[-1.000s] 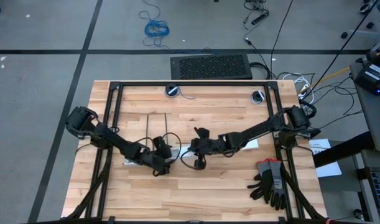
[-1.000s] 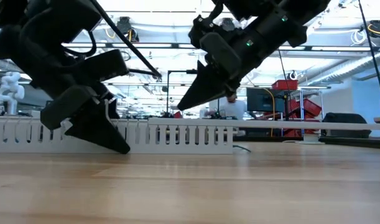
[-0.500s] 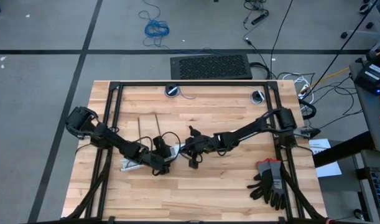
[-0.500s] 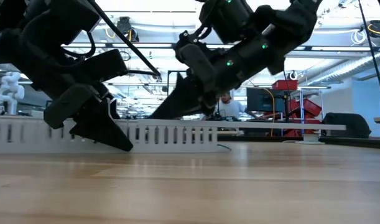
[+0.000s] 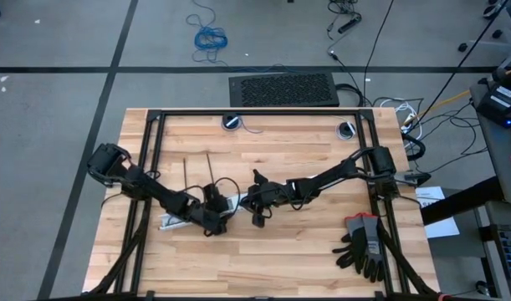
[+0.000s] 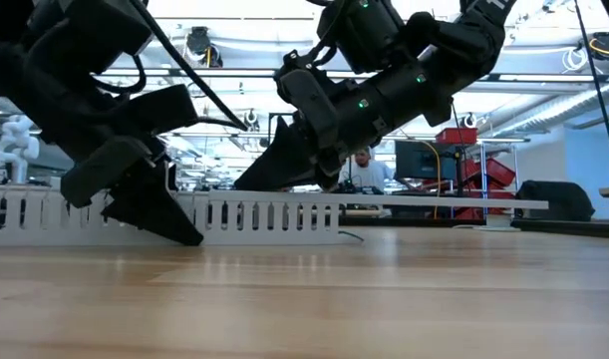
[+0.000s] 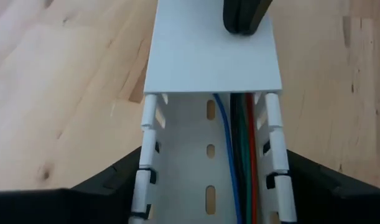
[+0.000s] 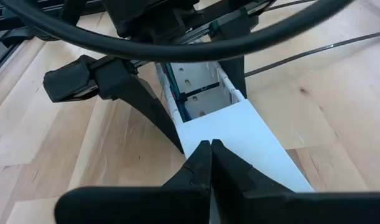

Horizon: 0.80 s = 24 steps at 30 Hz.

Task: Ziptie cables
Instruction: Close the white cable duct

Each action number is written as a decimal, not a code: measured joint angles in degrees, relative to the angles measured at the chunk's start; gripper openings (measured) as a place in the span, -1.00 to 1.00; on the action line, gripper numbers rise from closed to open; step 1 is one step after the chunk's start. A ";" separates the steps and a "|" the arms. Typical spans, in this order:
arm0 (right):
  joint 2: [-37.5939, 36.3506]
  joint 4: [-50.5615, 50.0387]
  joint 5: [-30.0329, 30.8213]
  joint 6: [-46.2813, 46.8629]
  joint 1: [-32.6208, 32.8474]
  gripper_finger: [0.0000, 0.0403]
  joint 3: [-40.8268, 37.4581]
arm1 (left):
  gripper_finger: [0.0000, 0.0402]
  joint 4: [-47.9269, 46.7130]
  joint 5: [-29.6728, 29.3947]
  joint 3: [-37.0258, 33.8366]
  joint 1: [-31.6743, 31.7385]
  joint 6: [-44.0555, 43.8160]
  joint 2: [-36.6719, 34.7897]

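Cables: blue, green and red wires lying lengthwise inside the white duct, along one wall, running under the lid. A black ziptie is already round them.
Duct: left of centre on the table, its far half covered by the flat lid, its near half open-topped in the left wrist view.
Zipties: two thin black strips running out from inside the duct over its far side, touched by neither gripper.
Left gripper: low at the duct's left part, jaws apart, one finger down each side wall. Nothing clearly held; cannot tell whether the pads press the walls yet.
Right gripper: fully closed, nothing between the fingers, tips resting on top of the lid at the duct's right part.
Gloves: near right corner, well apart from the work.
Just changed: right arm swung left, closer to the left gripper; duct slid left with it, its right end now further left in the low view; zipties shifted left as well; left jaws narrowed around the duct.
Meaning for the task: probably still preparation, steadying and shifting the duct rather than tying. Likely a push on the lid while the left fingers brace the walls.
Still to do: get at the wires, take hold of a ziptie tail and cinch it if still loose.
Risk: more sliding could drag the zipties or pinch a wire under the lid edge.
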 joint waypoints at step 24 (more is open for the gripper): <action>1.37 -1.41 -3.94 -0.59 -0.97 -1.00 3.53 | 0.15 3.79 -5.01 0.06 -0.47 1.81 0.52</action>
